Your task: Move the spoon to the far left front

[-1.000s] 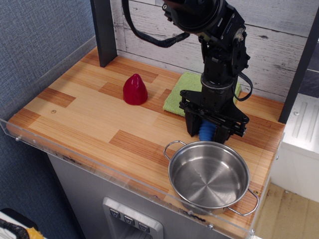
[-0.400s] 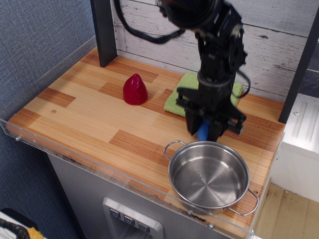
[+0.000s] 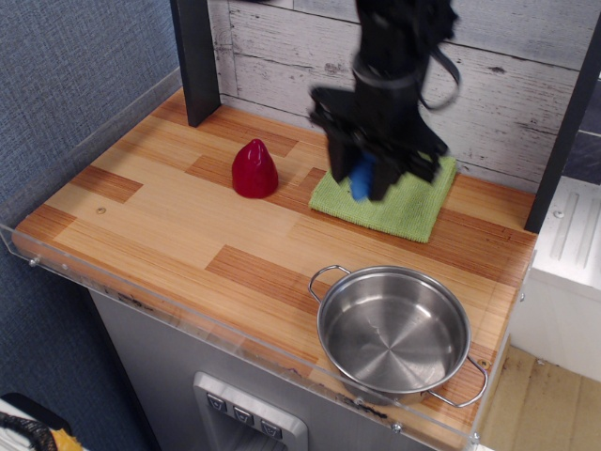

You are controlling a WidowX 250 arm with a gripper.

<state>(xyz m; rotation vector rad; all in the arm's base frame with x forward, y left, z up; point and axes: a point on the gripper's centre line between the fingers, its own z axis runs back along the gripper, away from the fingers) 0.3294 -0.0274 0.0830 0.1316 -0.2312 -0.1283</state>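
Spoon (image 3: 362, 178) — blue handle only visible — clamped between fingers of black gripper (image 3: 368, 184), raised over green cloth (image 3: 399, 202) in upper centre; steel pot (image 3: 393, 331) lower right.

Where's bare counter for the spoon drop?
Free: the wood left and front of the red cone, out to the clear guard. Crowded: right side, with steel pot, green cloth and end effector holding the spoon.
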